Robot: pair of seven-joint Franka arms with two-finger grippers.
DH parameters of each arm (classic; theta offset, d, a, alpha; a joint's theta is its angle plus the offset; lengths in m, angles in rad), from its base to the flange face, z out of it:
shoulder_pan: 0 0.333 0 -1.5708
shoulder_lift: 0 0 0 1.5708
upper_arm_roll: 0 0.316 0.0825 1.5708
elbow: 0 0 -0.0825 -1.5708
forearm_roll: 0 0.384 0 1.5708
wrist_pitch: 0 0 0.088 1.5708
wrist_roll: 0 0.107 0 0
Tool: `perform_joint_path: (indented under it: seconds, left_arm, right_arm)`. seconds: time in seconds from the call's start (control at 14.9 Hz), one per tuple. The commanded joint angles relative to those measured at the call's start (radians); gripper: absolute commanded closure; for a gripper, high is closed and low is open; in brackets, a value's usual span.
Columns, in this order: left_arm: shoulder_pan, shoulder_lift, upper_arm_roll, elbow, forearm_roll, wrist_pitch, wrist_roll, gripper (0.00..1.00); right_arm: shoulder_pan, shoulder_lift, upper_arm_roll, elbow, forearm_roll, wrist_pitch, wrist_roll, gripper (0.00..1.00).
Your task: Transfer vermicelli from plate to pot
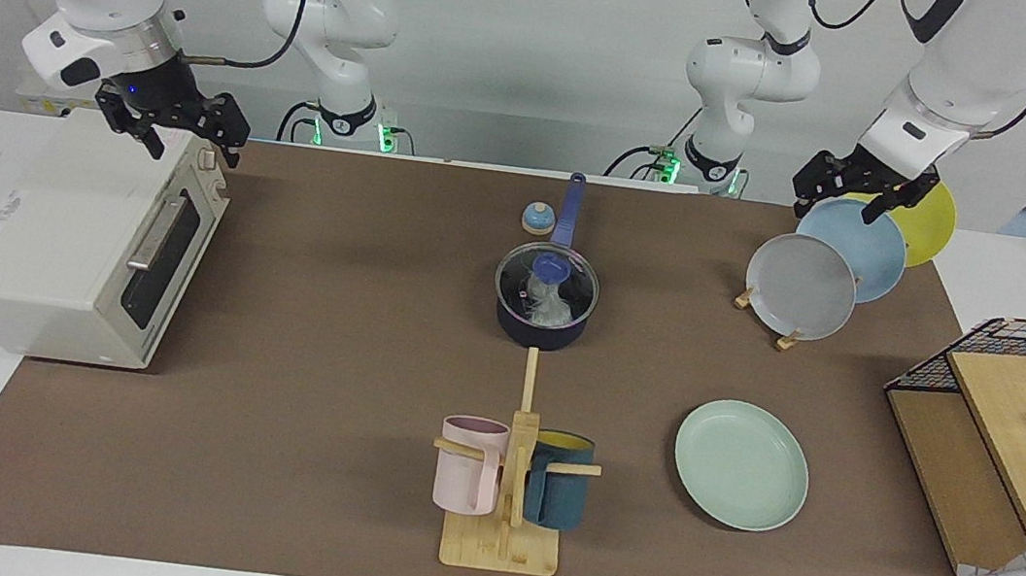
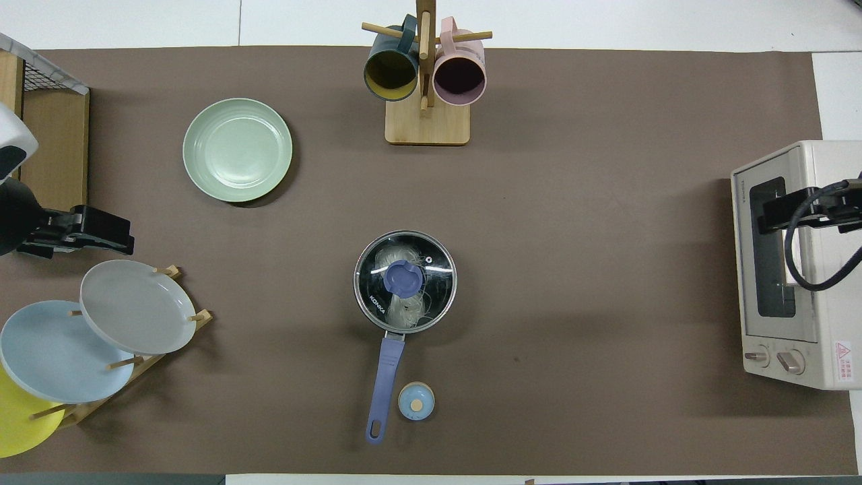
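Observation:
The dark pot (image 1: 541, 323) with a long blue handle stands mid-table, also in the overhead view (image 2: 384, 377). A glass lid with a blue knob (image 2: 404, 278) sits on it. The whitish vermicelli (image 1: 552, 308) lies inside and shows through the lid (image 2: 403, 311). The mint-green plate (image 1: 741, 465) is bare, farther from the robots toward the left arm's end (image 2: 237, 149). My left gripper (image 1: 834, 212) is open and empty over the plate rack (image 2: 101, 230). My right gripper (image 1: 195, 151) is open and empty over the toaster oven (image 2: 781, 210).
A toaster oven (image 1: 60, 232) stands at the right arm's end. A rack holds grey (image 1: 802, 286), blue (image 1: 856, 247) and yellow plates. A mug tree (image 1: 509, 483) has pink and teal mugs. A small blue knob-shaped thing (image 1: 537, 219) lies by the pot handle. There is also a wire basket with boards (image 1: 995, 426).

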Motion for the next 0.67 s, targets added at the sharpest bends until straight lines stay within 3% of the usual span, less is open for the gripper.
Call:
perform_joint_path:
  seconds: [0.0,0.6]
  left_arm:
    - [0.009,0.005,0.003,0.022,-0.012,0.019,0.014,0.00]
    - [0.008,0.002,0.003,0.007,-0.012,0.062,0.011,0.00]
  right_arm:
    - [-0.004,-0.032,0.006,-0.014,0.014,-0.009,-0.019,0.00]
    - [-0.006,-0.025,0.007,-0.023,0.005,-0.039,-0.022,0.00]
